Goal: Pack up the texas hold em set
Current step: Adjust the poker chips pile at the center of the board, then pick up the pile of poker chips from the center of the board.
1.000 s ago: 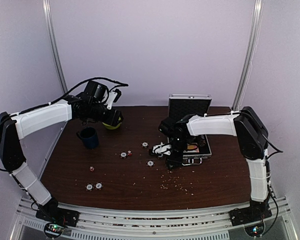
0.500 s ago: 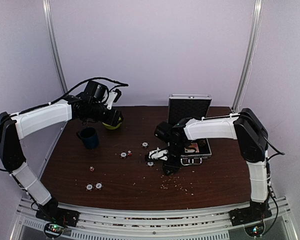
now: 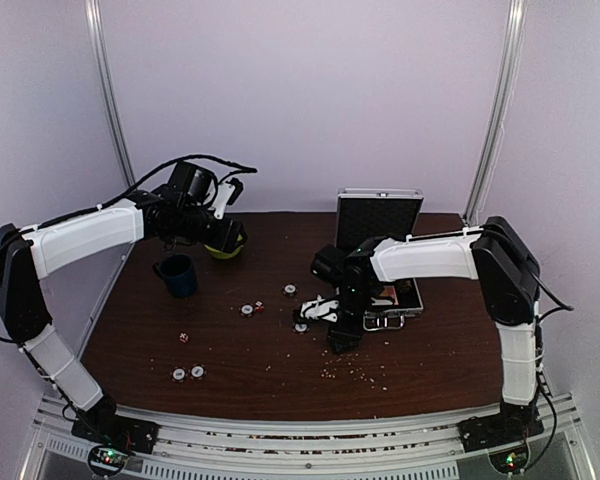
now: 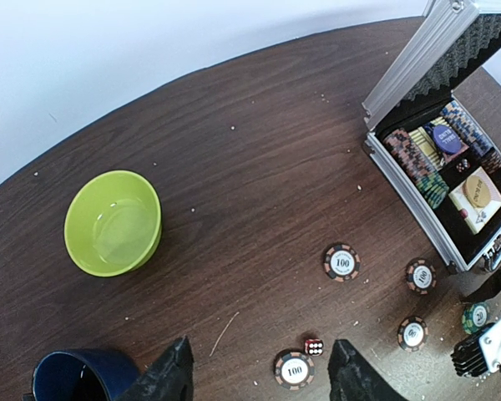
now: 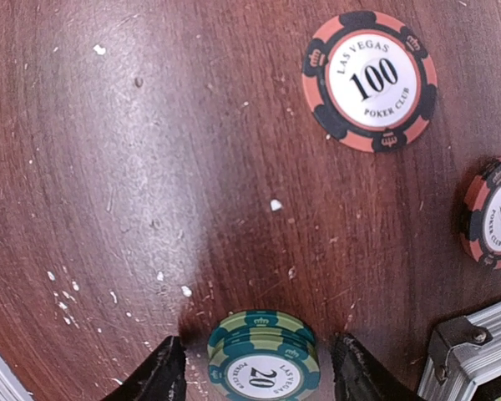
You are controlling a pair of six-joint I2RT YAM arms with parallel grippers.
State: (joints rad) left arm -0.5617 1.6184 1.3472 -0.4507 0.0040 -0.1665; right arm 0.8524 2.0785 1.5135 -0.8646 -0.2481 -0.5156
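Your left arm (image 3: 85, 232) rises from its base at the near left. Its elbow is bent at the far left edge and its forearm runs level toward centre. The left hand (image 4: 260, 372) is held high, fingers (image 4: 171, 376) parted and gripping nothing.

Your right arm (image 3: 430, 255) folds at the right edge, with its forearm stretched leftward. The right hand (image 5: 259, 368) points straight down and is held low, fingers (image 5: 163, 376) spread and not clamped.

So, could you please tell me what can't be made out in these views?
Green 20 chip: right wrist view, clipped by the bottom edge; whether more lie beneath is unclear.
Dark blue mug: left wrist view, mostly cut off by the bottom edge.
Silver case contents: top view, tray covered by the right arm and too small.
Lime-green bowl: top view, largely hidden behind the left arm.
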